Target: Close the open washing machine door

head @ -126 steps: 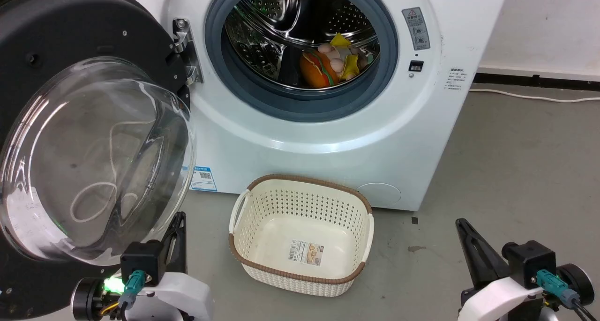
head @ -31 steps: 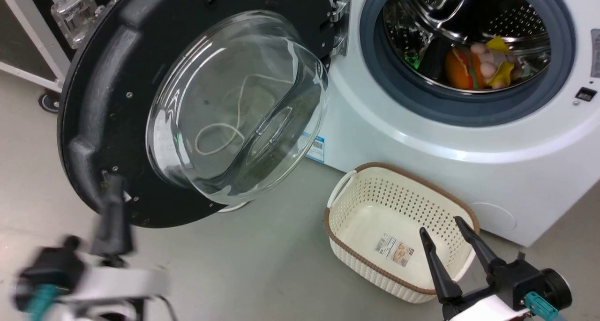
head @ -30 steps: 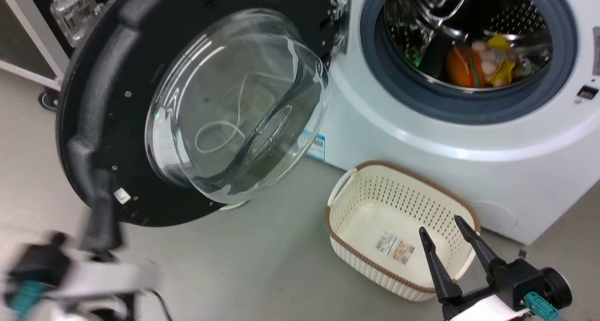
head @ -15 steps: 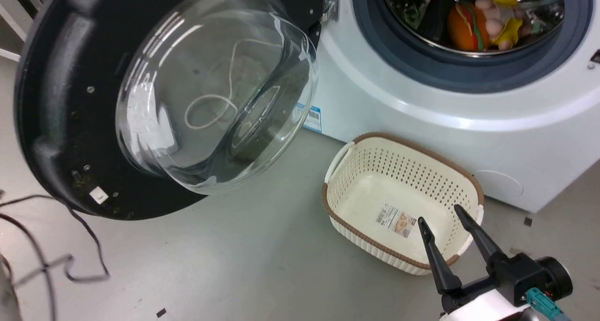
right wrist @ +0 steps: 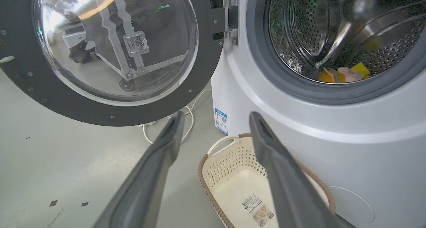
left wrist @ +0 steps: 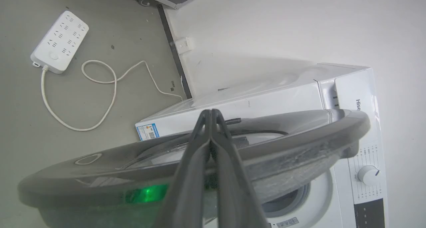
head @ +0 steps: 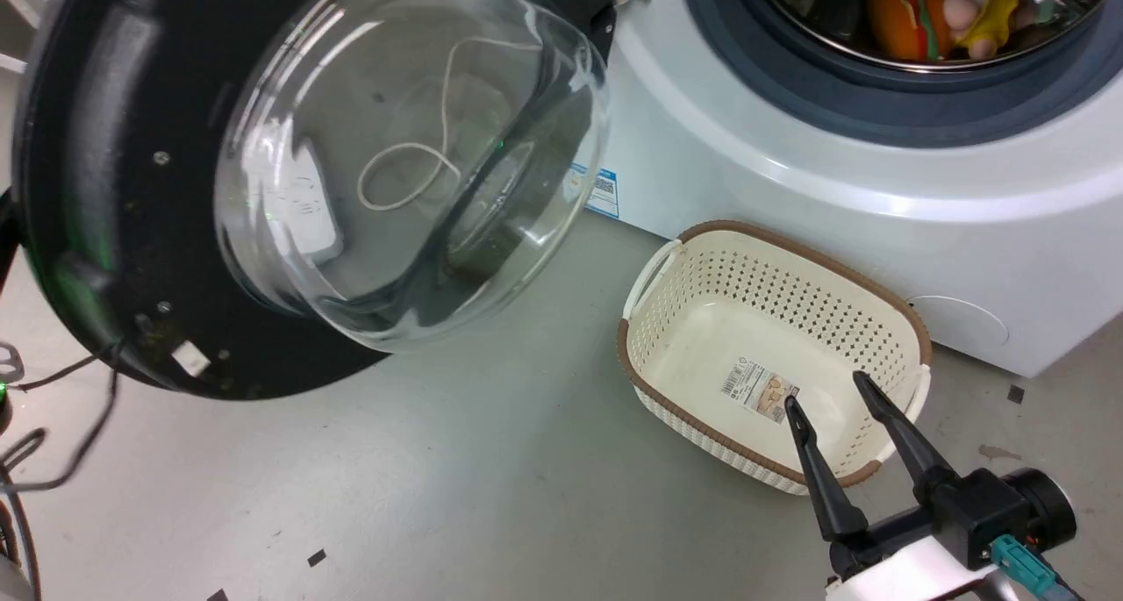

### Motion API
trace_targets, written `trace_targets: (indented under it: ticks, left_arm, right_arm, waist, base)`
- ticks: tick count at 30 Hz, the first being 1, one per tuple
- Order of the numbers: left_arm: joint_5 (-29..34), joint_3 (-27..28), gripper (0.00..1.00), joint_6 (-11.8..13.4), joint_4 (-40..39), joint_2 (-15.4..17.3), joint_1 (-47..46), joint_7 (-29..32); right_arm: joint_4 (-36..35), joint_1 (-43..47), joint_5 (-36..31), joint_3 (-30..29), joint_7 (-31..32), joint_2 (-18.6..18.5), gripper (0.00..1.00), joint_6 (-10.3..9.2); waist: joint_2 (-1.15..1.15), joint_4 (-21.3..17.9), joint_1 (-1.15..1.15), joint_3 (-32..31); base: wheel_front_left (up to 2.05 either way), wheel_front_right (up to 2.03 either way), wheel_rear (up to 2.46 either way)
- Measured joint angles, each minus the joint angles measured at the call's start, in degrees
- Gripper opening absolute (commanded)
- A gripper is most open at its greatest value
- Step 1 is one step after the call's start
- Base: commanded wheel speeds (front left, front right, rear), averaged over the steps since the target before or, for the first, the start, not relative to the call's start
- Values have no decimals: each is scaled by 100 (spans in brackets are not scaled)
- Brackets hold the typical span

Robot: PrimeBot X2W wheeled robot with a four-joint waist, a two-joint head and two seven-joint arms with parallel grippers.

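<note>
The washing machine door (head: 96,145) stands swung wide open at the left, its black rim around a bulging glass bowl (head: 404,162), with the metal hinge (right wrist: 229,16) at the machine's front. In the left wrist view my left gripper (left wrist: 210,112) is shut with nothing in it, its fingers lying across the door (left wrist: 283,144) seen edge-on from its outer side; whether they touch it I cannot tell. My right gripper (head: 822,388) is open over the basket's near rim, well clear of the door (right wrist: 206,71), with its fingers (right wrist: 159,154) spread apart.
The white washing machine (head: 833,197) has a grey rubber ring (head: 877,101) around the drum, with soft toys (head: 921,13) inside. A cream basket (head: 667,338) sits on the floor before it. Dark cables (head: 53,461) lie at lower left. A power strip (left wrist: 60,41) lies behind the door.
The head camera has tilted down and shifted. My left gripper, seen blurred at the door's lower left rim a second ago, is now at the left edge of the head view. The right gripper is now open over the basket.
</note>
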Motion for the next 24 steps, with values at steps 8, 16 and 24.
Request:
trace_targets:
  ticks: [8, 16, 24]
  left_arm:
    - [-1144, 19, 0, -167, -588, -299, 366, 1326]
    - [-1745, 4, 0, -25, -1305, -1046, 1010, 1741]
    - [-1883, -972, 0, -80, -1901, -1447, 2073, 1597]
  right_arm:
    - [100, -94, 8, -97, -90, 0, 100, 0]
    - [232, -76, 52, -413, -90, 81, 100, 0]
    - [300, 64, 60, -794, -91, 143, 100, 0]
  waist:
    - [0, 68, 0, -96]
    - [0, -10, 0, -458]
    - [0, -240, -1, -879]
  base:
    - [0, 0, 0]
    - [0, 0, 0]
    - [0, 0, 0]
